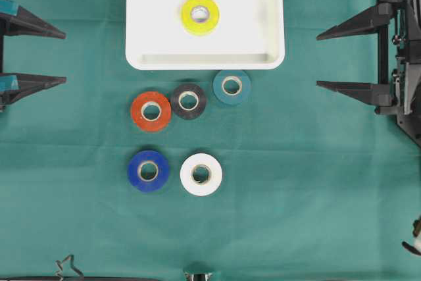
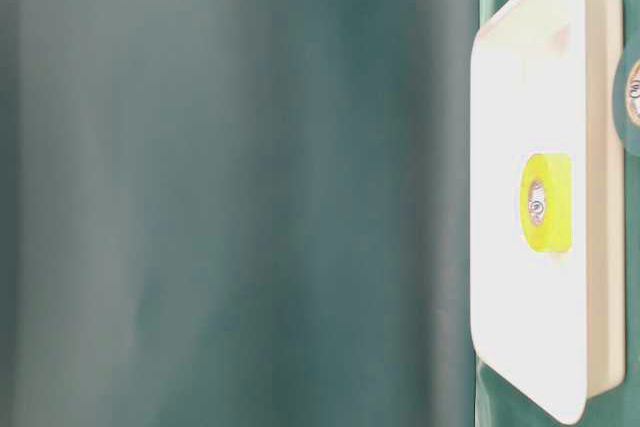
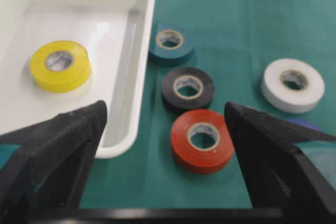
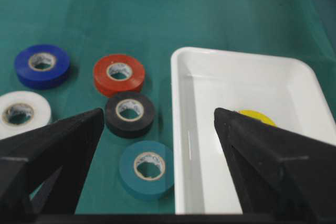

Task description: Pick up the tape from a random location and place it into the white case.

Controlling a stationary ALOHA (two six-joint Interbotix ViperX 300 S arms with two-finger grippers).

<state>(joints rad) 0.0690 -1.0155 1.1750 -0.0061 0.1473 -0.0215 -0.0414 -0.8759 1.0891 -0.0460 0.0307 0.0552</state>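
Note:
The white case [image 1: 151, 4] lies at the top middle of the green cloth, and a yellow tape [image 1: 200, 14] rests flat inside it. Below the case lie a teal tape [image 1: 231, 87], a black tape [image 1: 189, 101] and a red tape [image 1: 150, 111]. Nearer the front are a blue tape [image 1: 148, 170] and a white tape [image 1: 200, 174]. My left gripper [image 1: 66, 56] hangs open at the left edge, far from the rolls, with nothing in it. My right gripper [image 1: 318, 60] is open and bare at the right. In the left wrist view the red tape [image 3: 202, 140] shows between the fingers.
Green cloth covers the whole table. The table-level view shows the case [image 2: 500, 277] and the yellow tape [image 2: 547, 202] turned on their side. The right arm's black frame [image 1: 401, 57] stands at the right edge. A small metal clip [image 1: 68, 266] lies at the front left.

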